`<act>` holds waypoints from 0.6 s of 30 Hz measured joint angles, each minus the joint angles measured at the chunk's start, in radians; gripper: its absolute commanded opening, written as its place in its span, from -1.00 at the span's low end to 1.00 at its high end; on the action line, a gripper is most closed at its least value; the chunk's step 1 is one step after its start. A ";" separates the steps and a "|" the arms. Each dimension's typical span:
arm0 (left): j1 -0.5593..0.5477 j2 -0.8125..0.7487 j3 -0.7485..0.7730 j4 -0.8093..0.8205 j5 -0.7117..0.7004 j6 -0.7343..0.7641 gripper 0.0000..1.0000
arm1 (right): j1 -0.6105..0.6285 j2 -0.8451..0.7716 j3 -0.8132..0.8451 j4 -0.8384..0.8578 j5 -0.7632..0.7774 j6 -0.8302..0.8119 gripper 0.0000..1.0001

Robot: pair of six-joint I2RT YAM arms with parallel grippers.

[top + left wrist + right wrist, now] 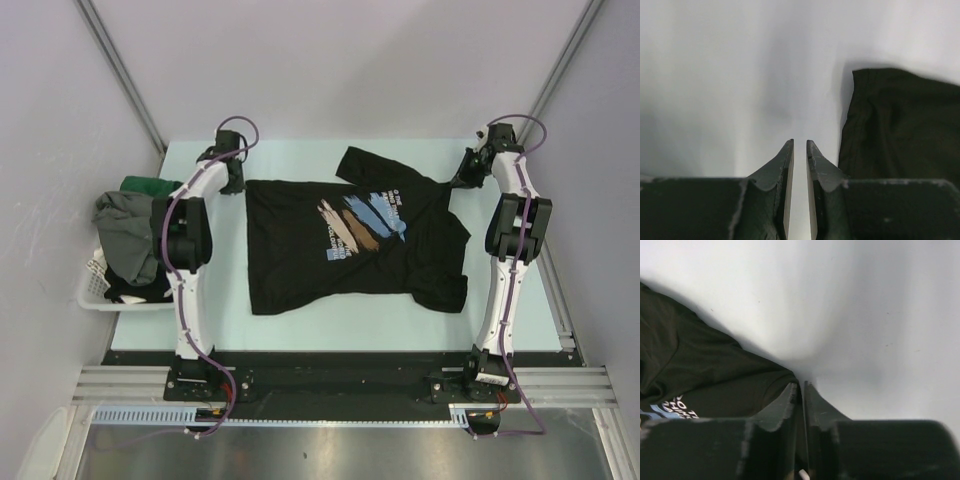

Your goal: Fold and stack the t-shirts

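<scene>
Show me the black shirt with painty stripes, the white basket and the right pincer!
black shirt (295, 275): top view, plain cloth below the print.
white basket (95, 293): top view, its near rim.
right pincer (801, 386): right wrist view, between its fingertips.

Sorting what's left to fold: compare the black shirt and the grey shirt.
The black shirt lies spread on the table, print up; the grey shirt sits crumpled in the basket. Black is alone; grey is piled with others. Neither is folded.

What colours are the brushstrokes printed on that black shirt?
Blue, brown and white brushstrokes on the black t-shirt, clearest from the top external view.
</scene>
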 measured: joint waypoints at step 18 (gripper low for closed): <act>-0.081 -0.524 -0.410 0.014 0.060 -0.010 -0.49 | 0.008 -0.385 -0.312 -0.021 0.116 0.028 -0.37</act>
